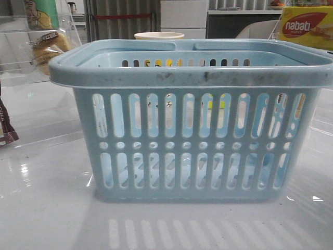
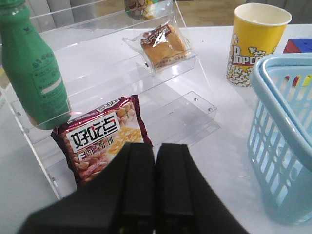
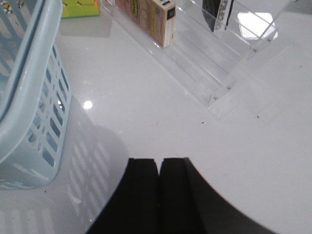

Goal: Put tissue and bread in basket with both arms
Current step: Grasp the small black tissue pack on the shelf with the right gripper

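The tissue cannot be made out with certainty: only a dark edge with pale print is glimpsed on the clear acrylic shelf [image 3: 229, 58] well beyond the right hand [image 3: 159, 195], cut off by the frame. In the front view most of the worktop [image 1: 47, 208] is hidden behind the basket [image 1: 192, 151], and neither hand is seen there.

The bread [image 2: 163, 45] is seen lying flat in its clear bag on an upper step of the acrylic stand [image 2: 185, 112], well beyond the left hand [image 2: 155, 190], its long axis running diagonally away from the fingers; its small label is too blurred to be read. The basket is stood upright on the worktop between the two hands, long side towards the front camera.

Just beyond the left fingers a maroon peanut packet [image 2: 102, 139] with white Chinese characters is leaned, beside a green bottle [image 2: 34, 68]. "POPCORN" is read on a yellow cup [image 2: 256, 44], "nabati" on a yellow box [image 1: 307, 26].

Both hands are closed with fingers pressed together, and nothing is held.
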Robot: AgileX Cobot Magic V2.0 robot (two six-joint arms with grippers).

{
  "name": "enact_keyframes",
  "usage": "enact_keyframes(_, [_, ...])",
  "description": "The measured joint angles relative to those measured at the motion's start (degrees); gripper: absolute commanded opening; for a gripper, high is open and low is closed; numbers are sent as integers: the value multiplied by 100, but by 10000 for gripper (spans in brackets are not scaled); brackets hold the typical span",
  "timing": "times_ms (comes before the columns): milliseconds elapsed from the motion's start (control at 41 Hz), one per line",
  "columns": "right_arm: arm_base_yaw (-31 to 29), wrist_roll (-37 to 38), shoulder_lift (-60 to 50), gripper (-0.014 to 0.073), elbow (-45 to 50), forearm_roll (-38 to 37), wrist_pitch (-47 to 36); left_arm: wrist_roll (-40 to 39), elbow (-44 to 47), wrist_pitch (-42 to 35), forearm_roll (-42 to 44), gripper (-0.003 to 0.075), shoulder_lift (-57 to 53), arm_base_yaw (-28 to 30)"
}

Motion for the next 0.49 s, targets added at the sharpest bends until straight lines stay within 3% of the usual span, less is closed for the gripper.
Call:
enact_keyframes(146, [0, 0, 343, 472, 0, 0, 0, 0, 32, 13, 0, 413, 162, 0])
enact_keyframes(220, [0, 0, 496, 556, 0, 0, -39, 0, 32, 3, 0, 507, 212, 0])
enact_keyframes(488, [-201, 0, 1097, 573, -228, 0, -433, 0, 32, -93, 0, 481, 224, 0])
